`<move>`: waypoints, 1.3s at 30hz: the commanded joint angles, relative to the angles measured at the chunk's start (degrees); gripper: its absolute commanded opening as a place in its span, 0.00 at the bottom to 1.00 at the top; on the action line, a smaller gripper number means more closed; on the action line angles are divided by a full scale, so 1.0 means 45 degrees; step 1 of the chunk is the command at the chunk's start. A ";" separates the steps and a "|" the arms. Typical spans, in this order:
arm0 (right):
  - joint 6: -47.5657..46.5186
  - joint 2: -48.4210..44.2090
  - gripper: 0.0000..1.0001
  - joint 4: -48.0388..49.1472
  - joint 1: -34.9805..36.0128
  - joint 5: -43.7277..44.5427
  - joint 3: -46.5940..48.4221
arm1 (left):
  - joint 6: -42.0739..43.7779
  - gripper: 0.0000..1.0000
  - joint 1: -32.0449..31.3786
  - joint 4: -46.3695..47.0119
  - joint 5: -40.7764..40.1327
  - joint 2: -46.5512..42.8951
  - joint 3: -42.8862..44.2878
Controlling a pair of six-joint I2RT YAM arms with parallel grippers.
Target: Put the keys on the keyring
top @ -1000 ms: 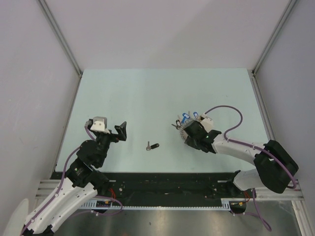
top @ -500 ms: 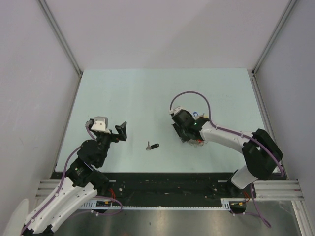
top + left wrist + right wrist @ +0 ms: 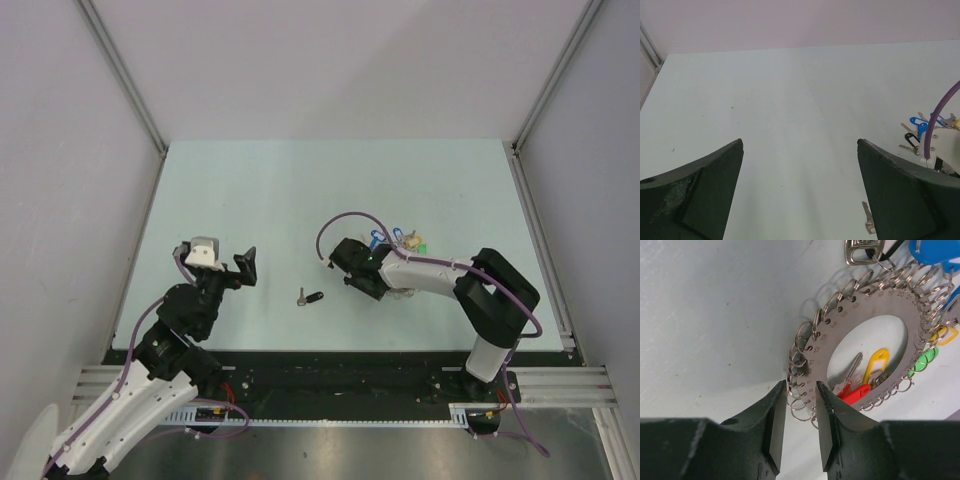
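The keyring is a flat silver ring plate edged with small wire loops, lying on the table. Keys hang round it: red, yellow, green and blue heads. My right gripper stands astride the plate's near rim, jaws narrowed but open, a few loops in the gap. From above, the right gripper covers most of the keyring. One loose key with a dark head lies on the table between the arms. My left gripper hovers wide open, holding nothing.
The loose key shows beside the left gripper's right finger. A purple cable loops up from the right wrist. Metal frame rails bound the pale table on both sides.
The right arm has turned its wrist over the keyring, folding its elbow in, and its jaws have narrowed over the rim. The left arm and the loose key have stayed put.
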 commanded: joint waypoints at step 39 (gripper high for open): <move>0.1169 -0.1755 0.40 0.0664 -0.1515 -0.1698 0.0269 | 0.0277 1.00 0.0074 0.0118 0.0359 0.0308 0.0392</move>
